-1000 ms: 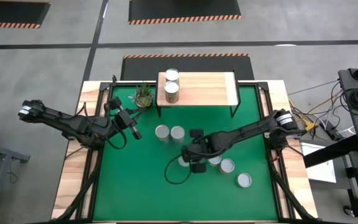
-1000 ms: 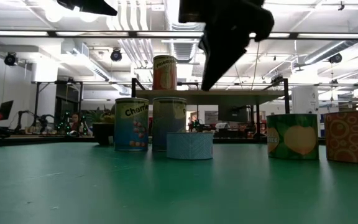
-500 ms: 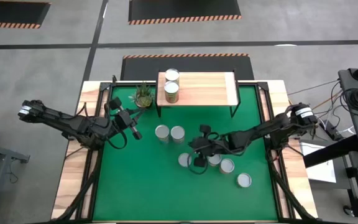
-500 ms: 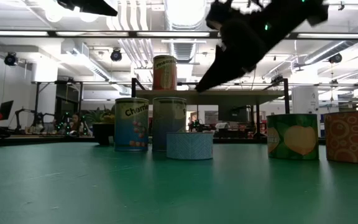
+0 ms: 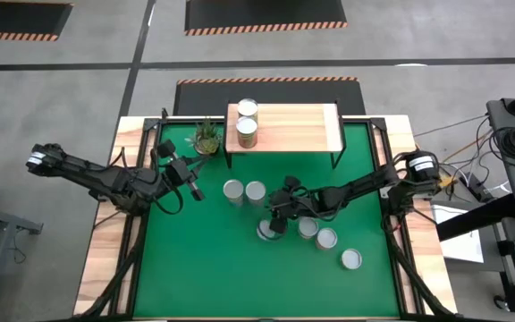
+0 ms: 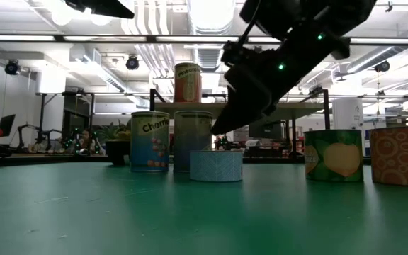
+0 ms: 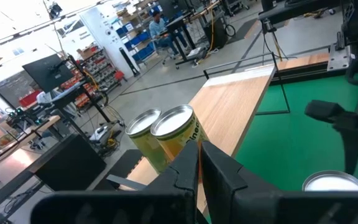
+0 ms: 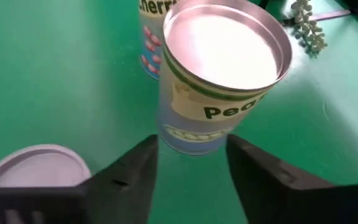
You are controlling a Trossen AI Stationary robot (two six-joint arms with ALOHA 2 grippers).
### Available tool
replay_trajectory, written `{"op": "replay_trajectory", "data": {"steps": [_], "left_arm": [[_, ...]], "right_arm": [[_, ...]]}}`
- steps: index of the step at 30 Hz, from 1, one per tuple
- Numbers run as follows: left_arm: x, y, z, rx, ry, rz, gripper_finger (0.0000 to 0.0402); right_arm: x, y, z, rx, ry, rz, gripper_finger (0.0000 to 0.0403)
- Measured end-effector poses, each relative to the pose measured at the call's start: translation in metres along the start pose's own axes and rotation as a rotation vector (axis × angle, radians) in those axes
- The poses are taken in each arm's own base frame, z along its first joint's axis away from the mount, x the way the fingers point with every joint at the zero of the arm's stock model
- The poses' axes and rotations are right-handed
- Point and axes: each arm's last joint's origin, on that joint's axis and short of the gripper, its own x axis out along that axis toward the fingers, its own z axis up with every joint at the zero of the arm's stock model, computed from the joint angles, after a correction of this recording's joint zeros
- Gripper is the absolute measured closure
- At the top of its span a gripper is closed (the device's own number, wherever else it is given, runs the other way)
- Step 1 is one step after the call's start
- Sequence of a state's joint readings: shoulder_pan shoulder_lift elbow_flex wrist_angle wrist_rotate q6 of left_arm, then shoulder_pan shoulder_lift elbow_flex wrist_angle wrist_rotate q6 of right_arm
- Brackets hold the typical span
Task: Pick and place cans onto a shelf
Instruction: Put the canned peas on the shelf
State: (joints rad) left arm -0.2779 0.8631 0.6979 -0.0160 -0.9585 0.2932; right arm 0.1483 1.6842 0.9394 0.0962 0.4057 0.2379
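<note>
Right end effector [image 5: 278, 222] had swung left and dropped, fingers apart, toward "Pea" can [image 8: 219, 74]; left end effector [image 5: 191, 184] stayed put, fingers together.

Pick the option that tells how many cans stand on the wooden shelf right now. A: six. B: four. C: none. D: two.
D: the high view shows two cans at the left end of the shelf, with the rest of its board bare; the other six cans stand on the green mat.
</note>
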Motion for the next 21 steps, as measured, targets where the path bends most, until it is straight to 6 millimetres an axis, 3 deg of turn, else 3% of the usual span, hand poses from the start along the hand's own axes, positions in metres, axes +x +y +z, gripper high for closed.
{"op": "replay_trajectory", "data": {"steps": [6,10,14,21], "left_arm": [[0.000,0.000,0.000,0.000,0.000,0.000,0.0402],[0.000,0.000,0.000,0.000,0.000,0.000,0.0402],[0.000,-0.001,0.000,0.002,0.001,0.000,0.0402],[0.000,-0.001,0.000,0.002,0.002,-0.001,0.0402]], "right_arm": [[0.013,-0.001,-0.001,-0.002,0.015,-0.031,0.0119],[0.015,-0.002,0.002,0.004,-0.010,-0.029,0.0075],[0.017,-0.007,0.009,0.040,-0.067,-0.033,0.0060],[0.028,-0.005,0.008,0.072,-0.134,-0.020,0.0072]]}}
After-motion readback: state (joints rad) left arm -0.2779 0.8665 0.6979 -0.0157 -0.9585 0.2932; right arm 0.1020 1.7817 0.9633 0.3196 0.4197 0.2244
